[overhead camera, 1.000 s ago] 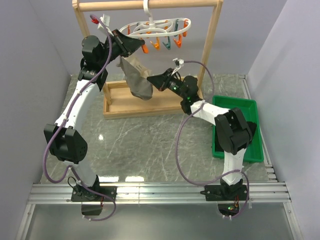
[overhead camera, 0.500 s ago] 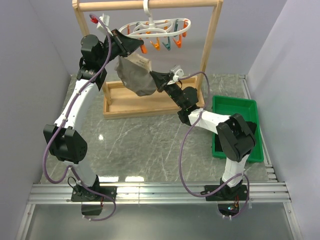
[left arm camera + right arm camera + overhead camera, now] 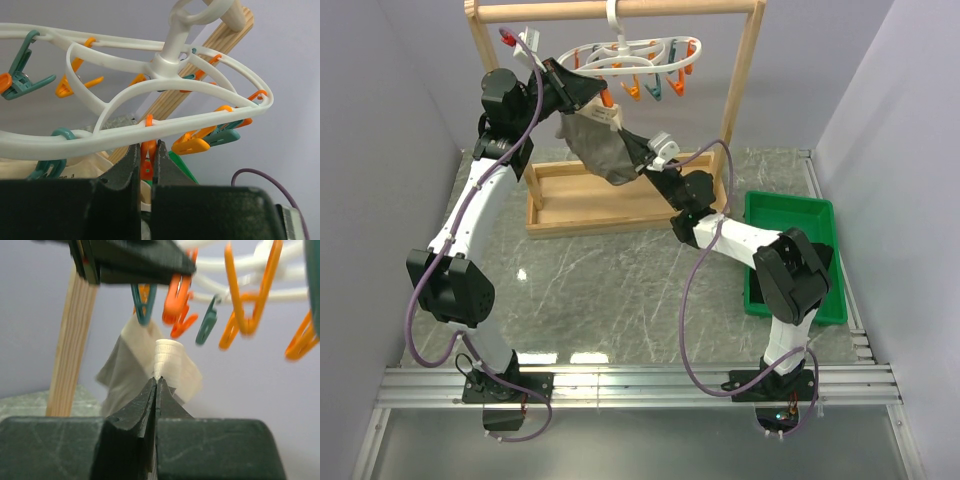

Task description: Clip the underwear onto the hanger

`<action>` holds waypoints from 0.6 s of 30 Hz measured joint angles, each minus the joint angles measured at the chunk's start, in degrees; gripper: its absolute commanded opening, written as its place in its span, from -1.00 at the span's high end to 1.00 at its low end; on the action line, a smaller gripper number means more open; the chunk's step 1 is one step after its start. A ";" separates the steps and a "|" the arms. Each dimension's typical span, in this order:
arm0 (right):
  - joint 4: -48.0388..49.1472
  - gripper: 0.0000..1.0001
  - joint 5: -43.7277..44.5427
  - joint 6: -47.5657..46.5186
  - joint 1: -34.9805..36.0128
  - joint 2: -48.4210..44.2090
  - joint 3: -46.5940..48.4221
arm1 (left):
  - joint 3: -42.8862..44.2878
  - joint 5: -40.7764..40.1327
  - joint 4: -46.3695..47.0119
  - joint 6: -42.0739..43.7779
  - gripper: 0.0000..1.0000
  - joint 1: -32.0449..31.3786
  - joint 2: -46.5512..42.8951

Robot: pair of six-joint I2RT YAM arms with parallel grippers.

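Top external view: left gripper (image 3: 598, 97) pinches an orange clothespin (image 3: 146, 167) on the hanger (image 3: 630, 50); right gripper (image 3: 628, 137), closed on the underwear (image 3: 605, 152), sits at 4 o'clock from that clothespin, waistband just below it

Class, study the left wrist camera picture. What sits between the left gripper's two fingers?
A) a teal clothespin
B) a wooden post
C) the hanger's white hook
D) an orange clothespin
D: the left gripper has its fingers closed on an orange clothespin that hangs from the white hanger.
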 measured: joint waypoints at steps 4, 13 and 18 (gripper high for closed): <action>-0.24 1.00 -0.20 -1.46 0.42 0.00 2.34 | 0.00 0.00 0.02 0.17 0.99 0.02 0.00; -2.60 1.00 -1.01 -2.38 0.81 0.02 3.23 | 0.00 0.02 0.04 0.15 0.99 0.02 0.00; -4.00 1.00 -0.98 -2.49 0.85 0.13 4.90 | -0.02 0.04 0.07 0.15 0.99 0.02 0.00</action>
